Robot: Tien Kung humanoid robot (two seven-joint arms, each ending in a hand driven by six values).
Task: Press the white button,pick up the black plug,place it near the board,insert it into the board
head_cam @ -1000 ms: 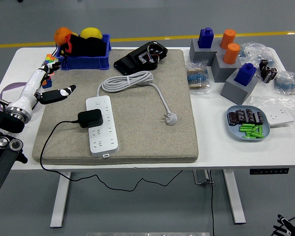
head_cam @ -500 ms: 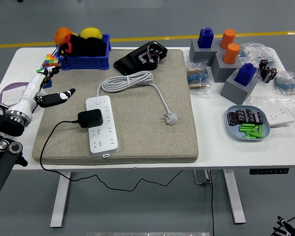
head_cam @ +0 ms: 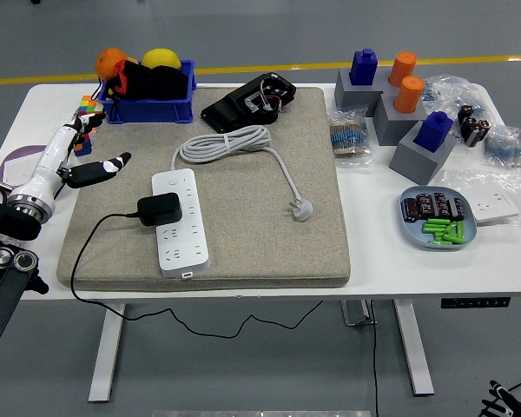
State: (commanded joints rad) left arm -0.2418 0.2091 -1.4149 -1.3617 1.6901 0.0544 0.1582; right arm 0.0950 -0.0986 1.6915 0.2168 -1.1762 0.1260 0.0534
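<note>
A white table [head_cam: 243, 282] stands on a grey floor marked with a yellow line [head_cam: 243, 68] beyond its far edge; a grey mat [head_cam: 260, 243] covers its centre. On the mat's left half lies the white board [head_cam: 181, 222], with the black plug [head_cam: 160, 208] seated in it. Over the table's left edge the left hand [head_cam: 74, 161] hovers with fingers spread, holding nothing, near a blue bin [head_cam: 148, 109] at the far-left corner.

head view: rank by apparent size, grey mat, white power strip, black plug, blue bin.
1. grey mat, by far the largest
2. white power strip
3. blue bin, close to the strip in area, so this order is unsure
4. black plug, the smallest
</note>
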